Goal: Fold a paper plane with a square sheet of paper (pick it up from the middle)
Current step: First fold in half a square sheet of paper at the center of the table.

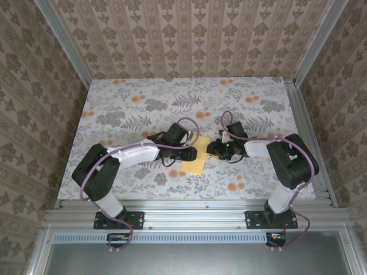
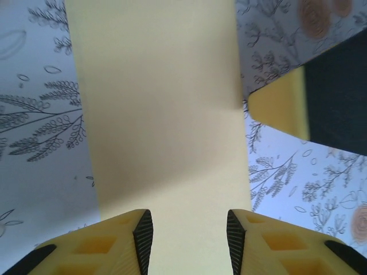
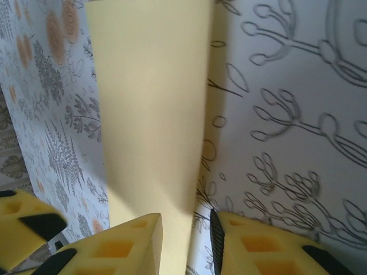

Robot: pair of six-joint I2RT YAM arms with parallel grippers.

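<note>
On the near half of the table point(image 1: 143, 103), left gripper point(image 2: 189, 235) and right gripper point(image 3: 186, 240) sit part-open over the yellow paper point(image 1: 195, 163), so it might slide or unfold imo

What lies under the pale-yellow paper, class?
The floral-patterned tabletop shows all around the paper; whatever lies directly beneath is covered by it.
</note>
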